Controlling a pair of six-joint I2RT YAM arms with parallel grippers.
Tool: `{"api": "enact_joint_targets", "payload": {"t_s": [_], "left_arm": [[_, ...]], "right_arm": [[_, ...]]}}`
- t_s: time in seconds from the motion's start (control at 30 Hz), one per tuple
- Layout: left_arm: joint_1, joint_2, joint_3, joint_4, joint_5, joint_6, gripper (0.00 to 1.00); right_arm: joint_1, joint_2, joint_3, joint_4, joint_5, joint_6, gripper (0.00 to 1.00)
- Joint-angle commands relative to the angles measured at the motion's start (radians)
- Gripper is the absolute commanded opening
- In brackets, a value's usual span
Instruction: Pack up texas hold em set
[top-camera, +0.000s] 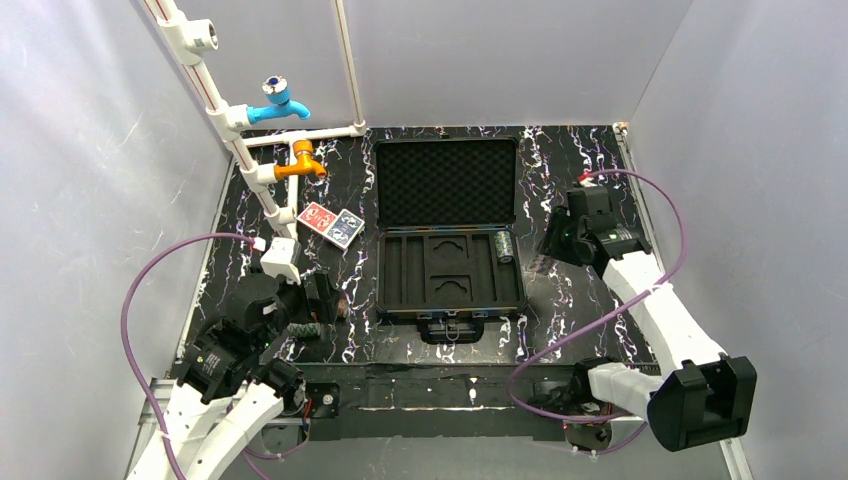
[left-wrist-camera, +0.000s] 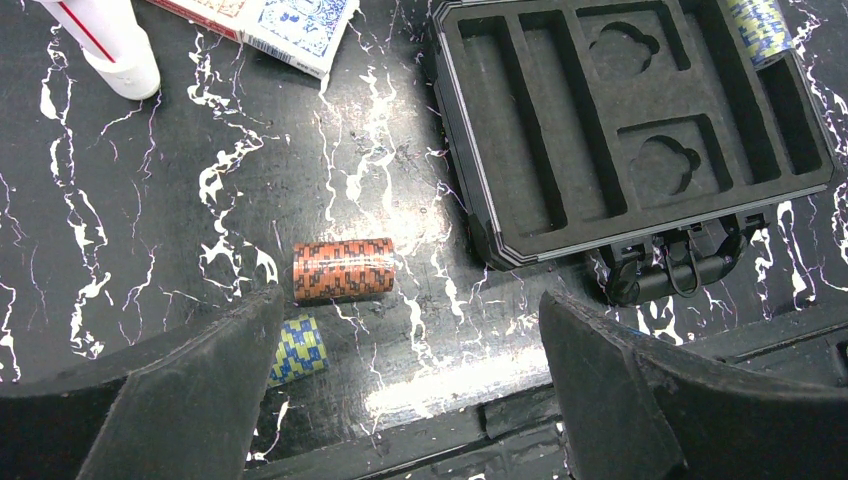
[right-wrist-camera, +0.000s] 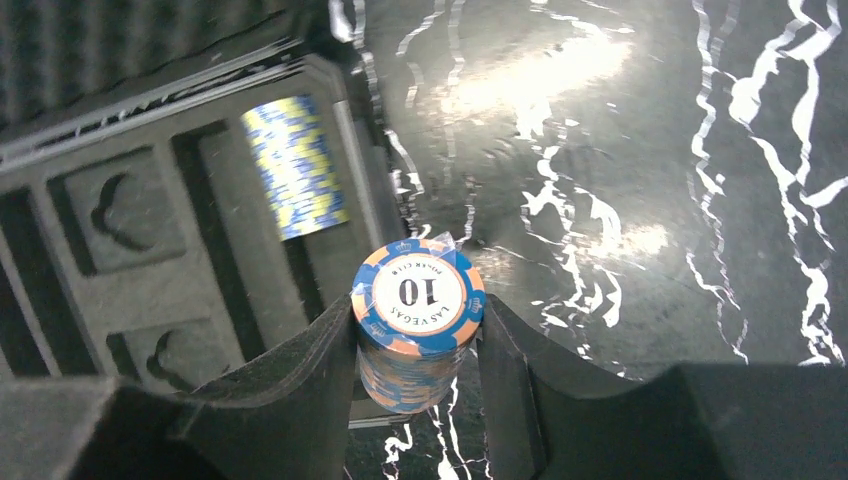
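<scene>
Nearest my right wrist lens are the black pads of my right gripper (right-wrist-camera: 415, 335), clamped on a roll of blue and orange chips (right-wrist-camera: 418, 295). The roll stands on end between them, its "10" face turned up at the camera. I hold it by the sides so that, I judge, it can be tipped and laid lengthways into a slot. Just beyond lies the slotted tray (right-wrist-camera: 120, 250), with a blue and yellow roll (right-wrist-camera: 295, 165) lying in the slot along the edge closest to me. The free length of that slot looks like the place for mine. The tray's rim stands between, so I expect to have to clear it.

From my left wrist, the left gripper (left-wrist-camera: 410, 400) hangs with its jaws wide apart and nothing between them. It is lined up over an orange and black roll (left-wrist-camera: 343, 270) lying on its side on the table (left-wrist-camera: 150, 220). A second blue and yellow roll (left-wrist-camera: 298, 350) lies just beside that one, partly hidden behind my finger, and could get nudged when I close.

From above, the black briefcase (top-camera: 385, 280) sits open mid-table, its foam lid (top-camera: 445, 180) thrown back. The red deck (top-camera: 316, 217) and blue deck (top-camera: 346, 228) lie to its left. They sit near the foot of the white pipes (top-camera: 262, 185) carrying the orange tap (top-camera: 298, 165) and blue tap (top-camera: 280, 100), which crowd any reach for the cards.
</scene>
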Motion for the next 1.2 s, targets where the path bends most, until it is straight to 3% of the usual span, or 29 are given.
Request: {"api": "enact_joint_targets", "payload": {"t_s": [0.0,0.33,1.17], "left_arm": [[-0.005,0.010,0.024,-0.013,-0.003,0.008,0.99],[-0.005,0.019,0.024,-0.013,-0.005,0.008,0.99],[-0.005,0.033,0.024,-0.014,-0.010,0.008,0.99]], "right_arm": [[0.113,0.023,0.098,0.068,-0.012,-0.107,0.01],[0.253,0.089,0.091,0.085,-0.001,-0.143,0.01],[0.347,0.176,0.079,0.103,0.074,-0.200,0.01]]}}
